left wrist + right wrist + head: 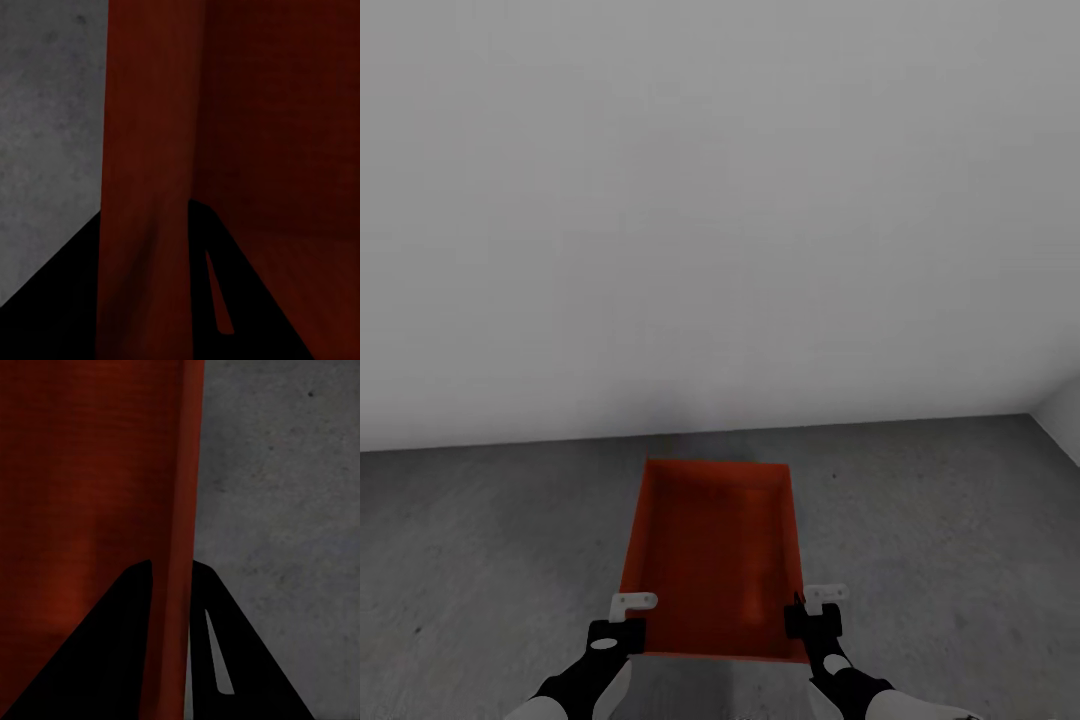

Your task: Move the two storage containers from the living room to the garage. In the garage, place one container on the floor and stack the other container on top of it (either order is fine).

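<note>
1. Wall (720, 200): plain grey-white, straight ahead of us, meets the floor just behind the container.
2. Floor (490, 540): dark mottled concrete, so we judge we're in the garage.
3. Container (712, 555): one orange-red open-top box, held in front of us over the floor near the wall, long axis pointing away. We can't tell if it's touching down or just above the floor.
4. Left claw (622, 625): clamped over the left wall at the near corner; in the left wrist view the wall (146, 187) runs between the two fingers, one inside, one outside.
5. Right claw (812, 612): same grip on the right wall; the right wrist view shows the wall (176, 547) pinched between the fingers (112, 645).
6. Step in hand, our guess: set this box down. Lower both arms together and level, keep the base flat, don't release until it sits on the floor, and leave room from the wall for stacking.
</note>
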### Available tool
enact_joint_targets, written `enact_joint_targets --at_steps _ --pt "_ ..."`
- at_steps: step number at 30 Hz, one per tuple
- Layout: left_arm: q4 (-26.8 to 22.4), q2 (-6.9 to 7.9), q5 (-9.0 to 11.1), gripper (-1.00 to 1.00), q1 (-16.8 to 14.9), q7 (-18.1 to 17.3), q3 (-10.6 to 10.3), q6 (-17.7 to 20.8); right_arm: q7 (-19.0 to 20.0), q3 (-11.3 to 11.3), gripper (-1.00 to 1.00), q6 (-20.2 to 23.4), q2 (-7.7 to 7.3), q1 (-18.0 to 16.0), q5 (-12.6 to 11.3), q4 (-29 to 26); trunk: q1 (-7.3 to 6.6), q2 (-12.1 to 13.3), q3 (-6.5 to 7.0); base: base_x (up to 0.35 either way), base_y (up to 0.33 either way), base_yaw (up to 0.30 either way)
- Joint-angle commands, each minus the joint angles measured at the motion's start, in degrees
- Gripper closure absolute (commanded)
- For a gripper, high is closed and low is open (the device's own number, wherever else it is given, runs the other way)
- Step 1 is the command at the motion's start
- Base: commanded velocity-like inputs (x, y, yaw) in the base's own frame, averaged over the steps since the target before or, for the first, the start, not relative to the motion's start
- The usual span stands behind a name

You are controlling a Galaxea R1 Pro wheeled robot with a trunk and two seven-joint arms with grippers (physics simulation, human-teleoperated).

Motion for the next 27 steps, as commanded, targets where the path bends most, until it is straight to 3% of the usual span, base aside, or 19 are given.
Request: enact_joint_targets --at_steps 1,27 --pt "0.2 0.08 1.7 1.00 0.0 0.5 -1.8 0.1 -0.3 -1.2 1.00 -0.8 -0.58 -0.1 0.6 -0.2 0.00 0.0 -0.13 0.000 0.000 0.000" --pt "0.3 0.08 1.7 1.00 0.0 0.5 -1.8 0.1 -0.3 -1.2 1.00 -0.8 -0.58 -0.1 0.6 -0.2 0.00 0.0 -2.45 0.000 0.000 0.000"
